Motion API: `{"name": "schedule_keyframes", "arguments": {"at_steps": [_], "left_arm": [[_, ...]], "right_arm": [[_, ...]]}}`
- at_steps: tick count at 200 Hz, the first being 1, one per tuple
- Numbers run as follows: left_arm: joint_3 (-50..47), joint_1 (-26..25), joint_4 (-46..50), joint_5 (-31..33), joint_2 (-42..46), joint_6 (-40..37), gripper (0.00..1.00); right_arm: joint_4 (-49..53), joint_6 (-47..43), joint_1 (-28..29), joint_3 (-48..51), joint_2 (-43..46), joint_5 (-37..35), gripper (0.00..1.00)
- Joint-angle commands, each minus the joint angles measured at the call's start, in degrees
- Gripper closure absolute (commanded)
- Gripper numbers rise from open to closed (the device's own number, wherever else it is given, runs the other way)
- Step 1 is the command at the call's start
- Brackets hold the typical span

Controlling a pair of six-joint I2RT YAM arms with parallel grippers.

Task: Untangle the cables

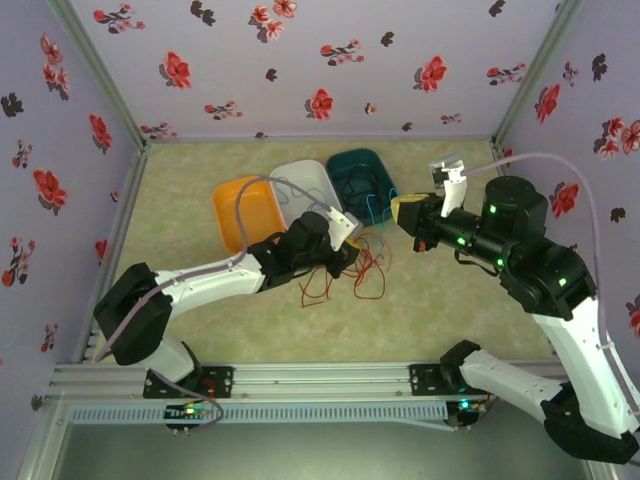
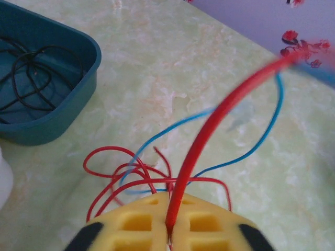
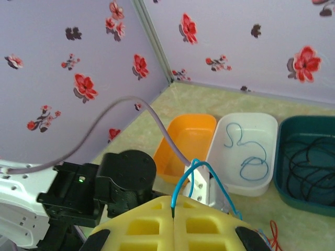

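One blue cable [image 3: 251, 158] inside white tray [image 3: 241, 189]

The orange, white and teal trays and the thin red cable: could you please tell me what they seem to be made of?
The rounded orange tray, white tray and teal tray look like moulded plastic: uniform colour, smooth walls, soft sheen. The thin red cable pinched in the left gripper looks like plastic-insulated wire, smooth and bending in loose loops; its core is hidden.

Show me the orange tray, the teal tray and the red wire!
orange tray [image 1: 229, 206]: top external view, on its bare floor.
teal tray [image 2: 65, 107]: left wrist view, on its outer wall.
red wire [image 2: 209, 127]: left wrist view, midway along the raised strand.
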State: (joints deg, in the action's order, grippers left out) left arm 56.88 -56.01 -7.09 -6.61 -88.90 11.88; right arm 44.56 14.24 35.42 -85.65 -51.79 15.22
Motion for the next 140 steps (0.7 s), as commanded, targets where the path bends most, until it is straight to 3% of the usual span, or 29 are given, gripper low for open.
{"name": "schedule_keyframes", "arguments": {"at_steps": [1,80,140], "left_arm": [[-2.7,-0.3,3.4,1.9,1.2,1.5,1.0],[-11.9,-0.3,7.3,2.9,5.0,7.0,1.0],[-14.9,-0.3,8.1,3.1,2.7,8.9,1.0]], "right_arm": [[-0.5,-2.2,0.3,-3.1,1.6,0.4,1.0],[-1.2,-3.4,0.3,-7.7,2.3,-3.9,1.0],[-1.2,-4.4,0.3,-15.8,0.7,-9.4,1.0]]}}
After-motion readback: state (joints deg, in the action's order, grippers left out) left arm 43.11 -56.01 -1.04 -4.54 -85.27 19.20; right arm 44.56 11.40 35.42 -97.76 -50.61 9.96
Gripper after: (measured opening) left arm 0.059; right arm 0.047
